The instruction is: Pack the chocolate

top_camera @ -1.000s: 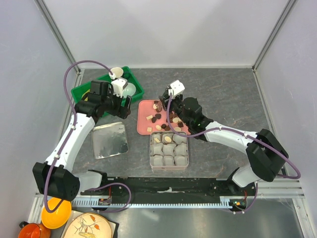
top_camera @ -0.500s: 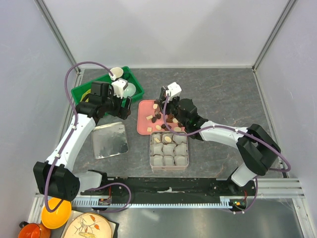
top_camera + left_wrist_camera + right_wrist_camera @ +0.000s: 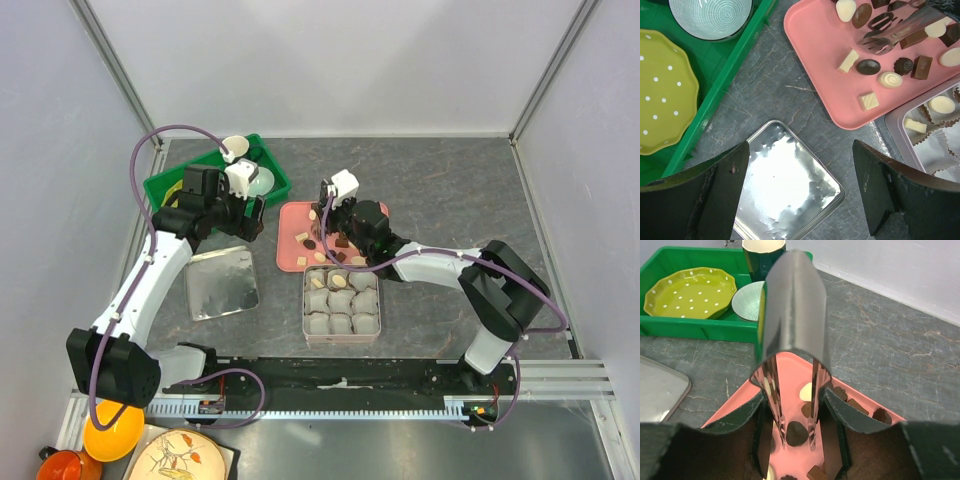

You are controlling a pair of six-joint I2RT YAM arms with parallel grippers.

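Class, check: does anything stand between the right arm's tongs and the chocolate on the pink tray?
Nothing visible does. The open tips of the tongs hang on either side of a dark chocolate on the tray, with nothing between them.

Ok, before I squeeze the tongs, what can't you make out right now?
Right wrist view: the tongs block the middle; whether their tips touch the dark chocolate between them is unclear.
Top external view: the right claw covers part of the pink tray, hiding what lies there.
Left wrist view: the tin is cut off by the right edge, most of it unseen.
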